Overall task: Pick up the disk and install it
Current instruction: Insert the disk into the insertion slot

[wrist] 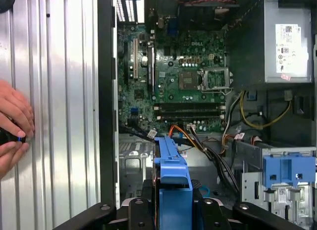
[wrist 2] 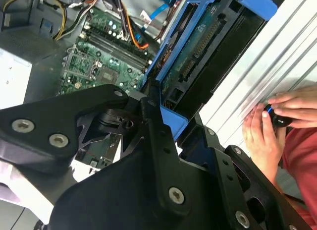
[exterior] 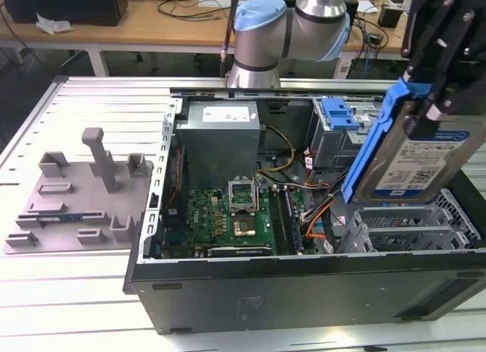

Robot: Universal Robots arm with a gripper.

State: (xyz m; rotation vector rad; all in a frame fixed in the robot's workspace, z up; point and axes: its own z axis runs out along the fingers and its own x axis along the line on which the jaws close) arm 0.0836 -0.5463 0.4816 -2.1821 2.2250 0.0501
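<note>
We see a ribbed metal table (exterior: 83,291), wooden benches (exterior: 152,26) behind. One open case (exterior: 304,284), one grey fixture (exterior: 76,204), two hands (wrist: 15,111) on the table. Our gripper (exterior: 439,102) pinches the one disk (exterior: 418,158).

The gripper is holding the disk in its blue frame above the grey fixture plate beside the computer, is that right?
Not quite. In the exterior view the gripper holds the disk in its blue frame above the open computer case, not the grey fixture plate.

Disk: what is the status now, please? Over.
Gripper shut on the disk. Disk held tilted above the open computer case, not yet installed. A person's hands on the table beside the case.
</note>
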